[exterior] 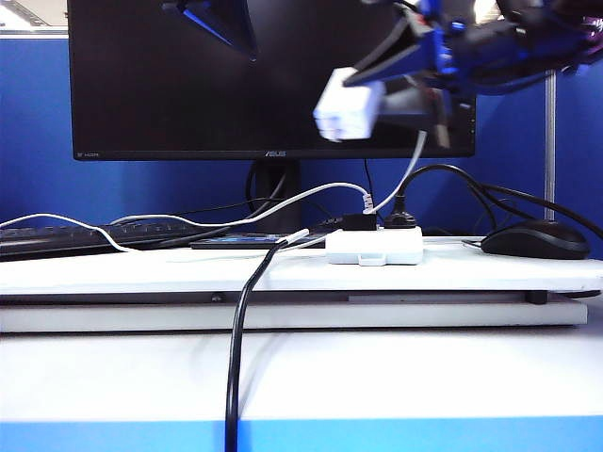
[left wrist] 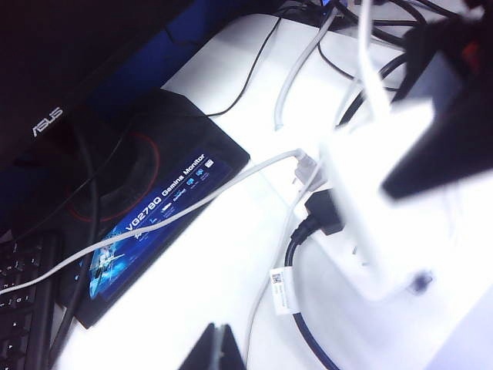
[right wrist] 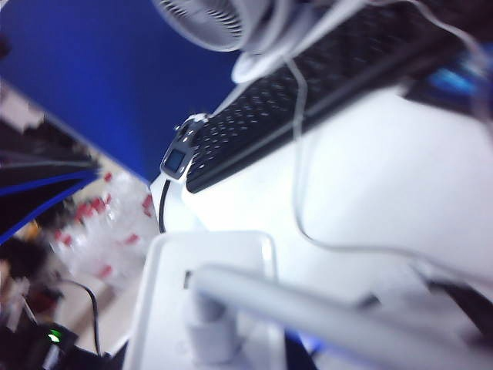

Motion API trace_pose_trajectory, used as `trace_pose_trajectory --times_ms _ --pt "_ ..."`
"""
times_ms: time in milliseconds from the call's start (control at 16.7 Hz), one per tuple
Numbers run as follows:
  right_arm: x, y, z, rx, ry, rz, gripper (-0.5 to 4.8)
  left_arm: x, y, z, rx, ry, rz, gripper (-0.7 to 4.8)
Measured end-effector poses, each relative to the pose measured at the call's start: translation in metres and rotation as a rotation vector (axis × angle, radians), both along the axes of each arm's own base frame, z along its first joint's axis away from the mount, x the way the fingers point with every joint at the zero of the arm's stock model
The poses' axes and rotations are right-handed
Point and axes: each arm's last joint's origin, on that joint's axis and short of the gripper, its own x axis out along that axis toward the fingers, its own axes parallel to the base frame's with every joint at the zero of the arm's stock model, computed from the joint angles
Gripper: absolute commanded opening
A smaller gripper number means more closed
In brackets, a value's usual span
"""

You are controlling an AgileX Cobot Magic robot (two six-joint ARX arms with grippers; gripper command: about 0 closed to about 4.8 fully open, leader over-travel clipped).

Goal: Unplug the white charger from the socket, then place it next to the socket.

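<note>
- Already the white charger (exterior: 350, 115) is out of the socket (exterior: 374, 246) and hangs high above it, a little to the left, in front of the monitor (exterior: 188, 85)
- The right gripper (exterior: 382, 94) reaches in from the upper right and pinches the charger between its fingers; the right wrist view shows the white body (right wrist: 202, 301) close against the claw
- The charger's thin white cable (exterior: 403, 174) trails down to the socket area, so it will drag as the arm moves
- The left gripper (exterior: 221, 24) sits high at the far left, above the monitor; its dark tips (left wrist: 216, 351) show in its wrist view, and it is pressed together
- Unplugging looks done; placing remains. I judge the next move calls for lowering the charger onto the white desk (exterior: 141, 268) just beside the socket
- Right of the socket lie black cables (exterior: 452, 179) and a mouse (exterior: 537, 240), so room is tight there
- Left of it a black cable (exterior: 240, 330) and white cables cross the surface, but the near strip of desk offers the most open room
</note>
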Motion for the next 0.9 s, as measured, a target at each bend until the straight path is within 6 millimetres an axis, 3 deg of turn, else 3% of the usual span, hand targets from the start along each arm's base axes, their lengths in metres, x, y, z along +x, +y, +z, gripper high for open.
trace_pose_trajectory --times_ms 179,897 --pt "0.004 -0.03 -0.005 0.035 0.18 -0.067 -0.02 0.0 0.0 0.0 0.0 0.0 0.0 -0.05" --pt "-0.008 -0.081 -0.027 -0.018 0.393 -0.17 -0.02 0.0 0.0 0.0 0.0 0.0 0.0 -0.05"
